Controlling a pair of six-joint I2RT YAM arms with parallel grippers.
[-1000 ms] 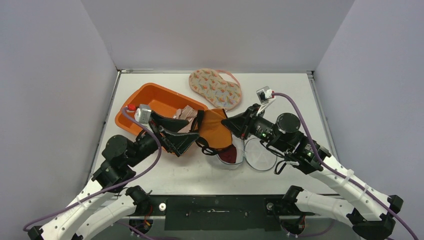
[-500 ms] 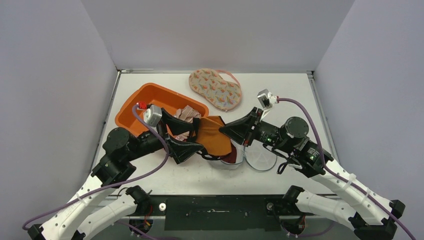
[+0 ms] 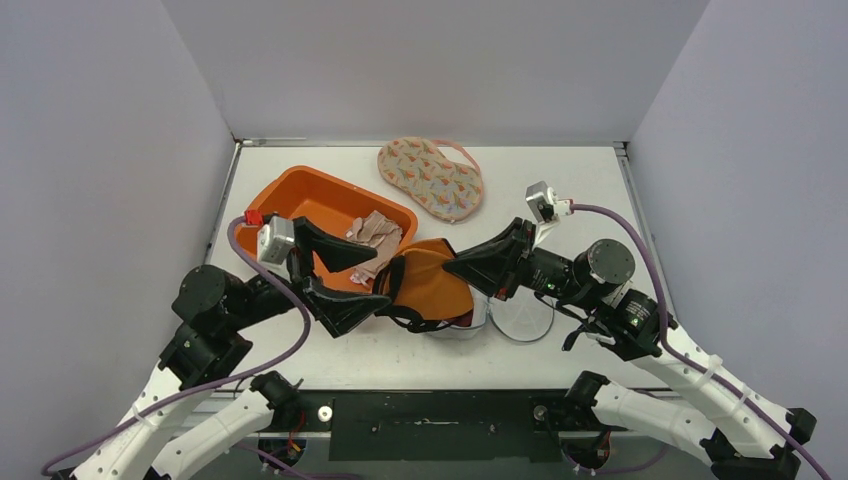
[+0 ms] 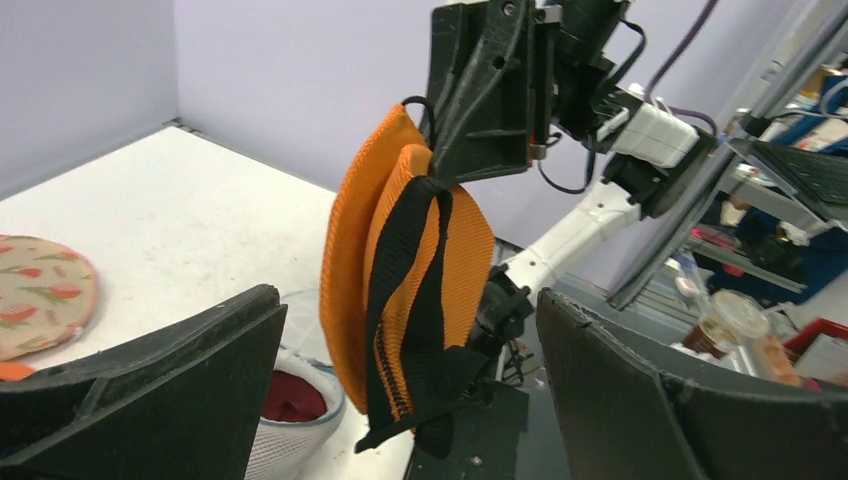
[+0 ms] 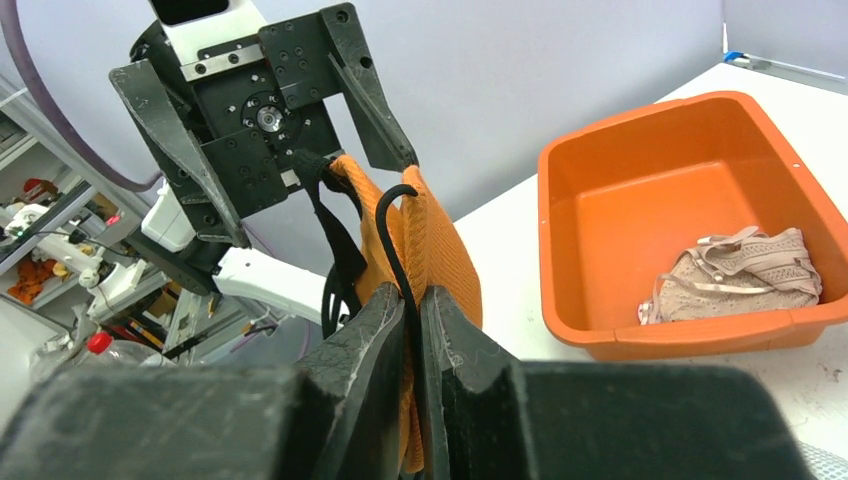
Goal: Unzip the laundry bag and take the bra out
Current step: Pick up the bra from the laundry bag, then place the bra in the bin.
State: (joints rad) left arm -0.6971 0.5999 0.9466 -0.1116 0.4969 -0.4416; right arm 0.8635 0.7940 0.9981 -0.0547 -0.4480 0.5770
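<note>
Top external: you look down on the orange bra [image 3: 438, 285] from high above.
Wrist views: close, facing it from opposite sides.
Shared: the bra.

You are looking at white table [image 3: 580, 180], scuffed and speckled, sitting inside plain booth. Pale lilac-grey walls are closing it in: back wall [image 3: 430, 60], left wall [image 3: 100, 160], right wall [image 3: 750, 160]. Metal strip [image 3: 330, 143] is running along far edge. Light is falling evenly and throwing soft shadows only. Left wrist view is showing you room beyond table: slanting metal frame [image 4: 662, 245], cluttered bench with cup [image 4: 735, 315]. Right wrist view is catching cluttered shelves [image 5: 45, 205], blurred.
</note>
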